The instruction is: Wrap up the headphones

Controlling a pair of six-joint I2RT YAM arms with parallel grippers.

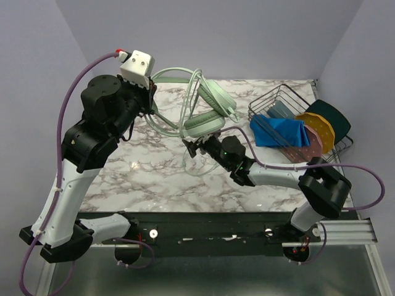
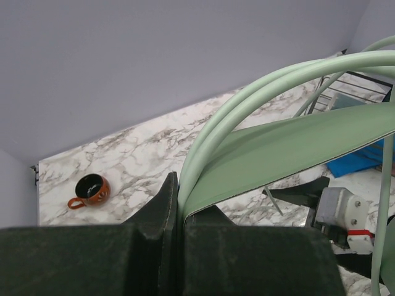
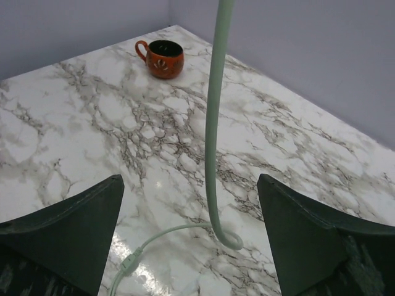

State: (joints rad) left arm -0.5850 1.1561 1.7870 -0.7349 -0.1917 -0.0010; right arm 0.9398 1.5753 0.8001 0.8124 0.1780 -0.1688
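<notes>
The pale mint-green headphones (image 1: 213, 105) hang in the air over the back of the marble table, cups toward the right. My left gripper (image 1: 152, 105) is raised and shut on the slim headband (image 2: 278, 148); its fingers (image 2: 166, 203) pinch the band's edge. The thin cable (image 3: 212, 123) hangs down from above, curls above the table and runs off to a small inline piece (image 3: 128, 264). My right gripper (image 1: 194, 148) is open just below the cups, and the cable hangs between its spread fingers (image 3: 80, 216) without touching them.
An orange mug (image 3: 163, 58) stands near the far left corner of the table (image 1: 148, 172); it also shows in the left wrist view (image 2: 91, 189). A wire rack (image 1: 281, 102) at the right holds a blue cloth (image 1: 281, 131) and coloured plates (image 1: 321, 132).
</notes>
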